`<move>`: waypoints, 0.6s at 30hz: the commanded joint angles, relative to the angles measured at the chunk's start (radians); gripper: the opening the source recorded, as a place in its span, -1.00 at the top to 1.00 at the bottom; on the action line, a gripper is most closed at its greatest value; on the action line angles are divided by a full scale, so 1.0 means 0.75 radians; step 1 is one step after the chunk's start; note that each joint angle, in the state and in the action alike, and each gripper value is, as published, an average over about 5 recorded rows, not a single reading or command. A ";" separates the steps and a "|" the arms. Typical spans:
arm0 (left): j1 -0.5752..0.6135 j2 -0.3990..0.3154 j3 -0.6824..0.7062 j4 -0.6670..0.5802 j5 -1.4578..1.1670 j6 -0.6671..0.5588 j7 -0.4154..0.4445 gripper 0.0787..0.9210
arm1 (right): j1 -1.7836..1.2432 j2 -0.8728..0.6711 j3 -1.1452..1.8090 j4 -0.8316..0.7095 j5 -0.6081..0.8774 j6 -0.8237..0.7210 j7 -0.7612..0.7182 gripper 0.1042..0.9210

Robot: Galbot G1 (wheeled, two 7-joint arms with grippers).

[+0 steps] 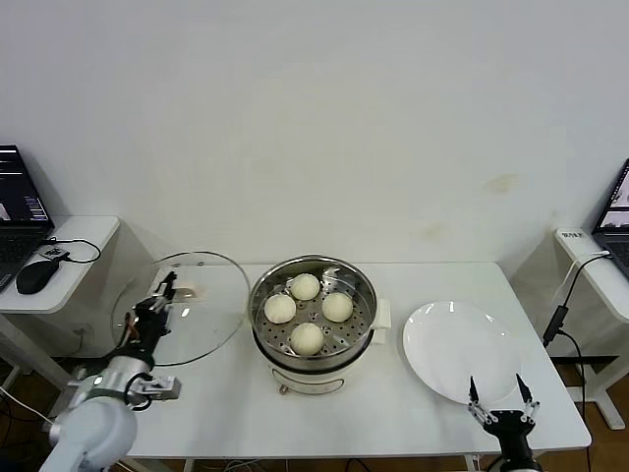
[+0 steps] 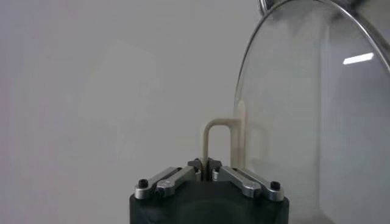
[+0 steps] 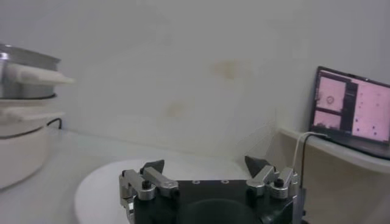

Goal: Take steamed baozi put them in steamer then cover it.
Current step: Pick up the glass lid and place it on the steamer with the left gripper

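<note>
The steel steamer [image 1: 313, 336] stands at the table's middle with several cream-white baozi [image 1: 305, 286] on its perforated tray. My left gripper [image 1: 162, 292] is shut on the cream handle [image 2: 217, 141] of the clear glass cover [image 1: 187, 307], which it holds tilted above the table, left of the steamer. In the left wrist view the cover [image 2: 304, 109] stands on edge beyond the gripper [image 2: 207, 165]. My right gripper [image 1: 502, 393] is open and empty at the table's front right, also seen in the right wrist view [image 3: 204, 164].
A flat white plate [image 1: 460, 352] lies right of the steamer, under my right gripper, and shows in the right wrist view [image 3: 103, 189]. Side desks hold a laptop and mouse [image 1: 35, 277] on the left and a laptop [image 1: 617, 218] on the right.
</note>
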 commanded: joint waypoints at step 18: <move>-0.527 -0.536 0.692 0.171 0.497 0.313 0.313 0.88 | 0.038 0.065 -0.095 -0.080 -0.257 0.011 0.055 -0.76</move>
